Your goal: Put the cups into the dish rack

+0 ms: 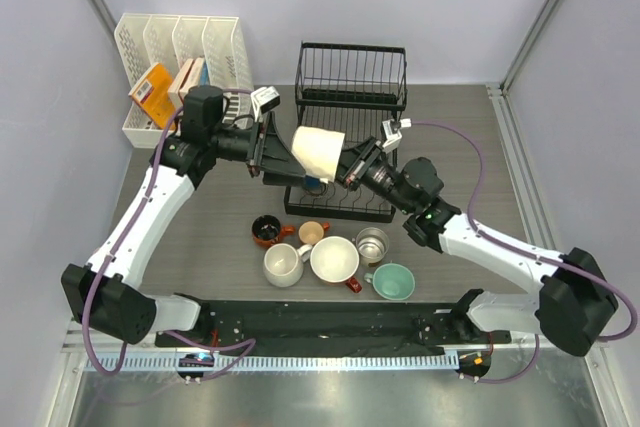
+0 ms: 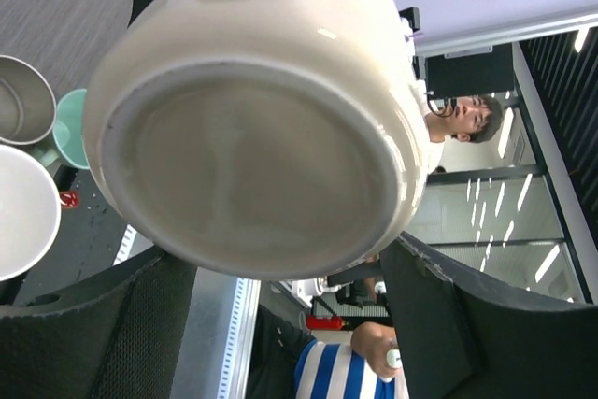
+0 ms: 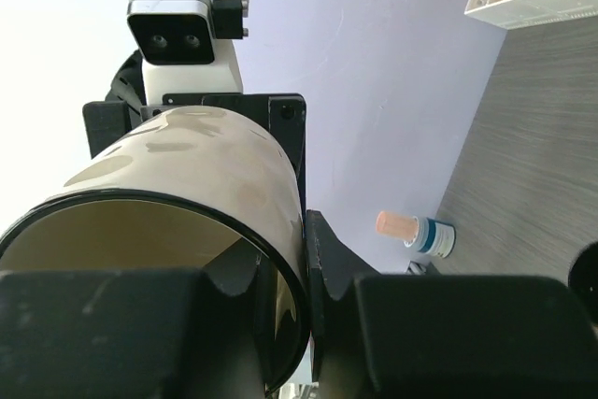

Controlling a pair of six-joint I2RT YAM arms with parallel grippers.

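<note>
Frankly, nothing printed can be read: the orange box (image 1: 152,94) in the white organizer (image 1: 226,45) and the label on the small bottle (image 3: 418,231) are too small. The cream mug (image 1: 318,152), glossy and plain with a duller foot ring, hangs on its side over the lower tier of the dish rack (image 1: 352,72). The right gripper (image 1: 350,169) is clamped on its rim, one finger inside. The left gripper (image 1: 272,150) stands wide around its base, contact unclear
</note>
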